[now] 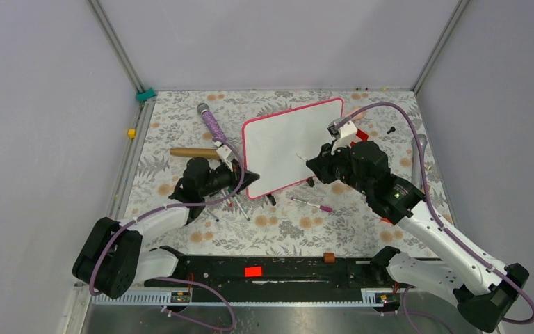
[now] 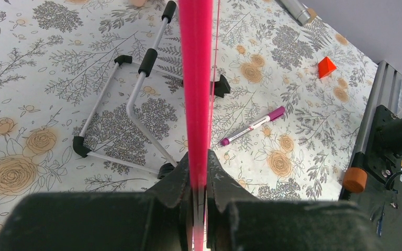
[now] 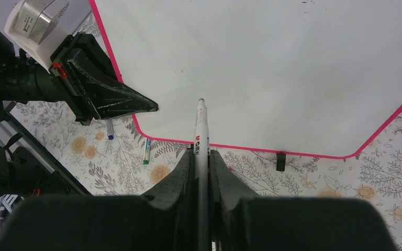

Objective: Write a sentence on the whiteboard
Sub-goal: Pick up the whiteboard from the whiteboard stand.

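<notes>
Whiteboard [image 1: 288,142] blank, centre frame; left pincer [image 2: 198,159] clamped on its edge, right pincer [image 3: 201,155] clamped on marker [image 3: 200,123]. Press lightly and hold the board steady.

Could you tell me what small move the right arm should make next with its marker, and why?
Probably ease the marker tip onto the whiteboard to start the first stroke. The board shows no writing, the right gripper is shut on the marker aimed at it, and the left gripper clamps its pink frame edge, steadying it.
</notes>
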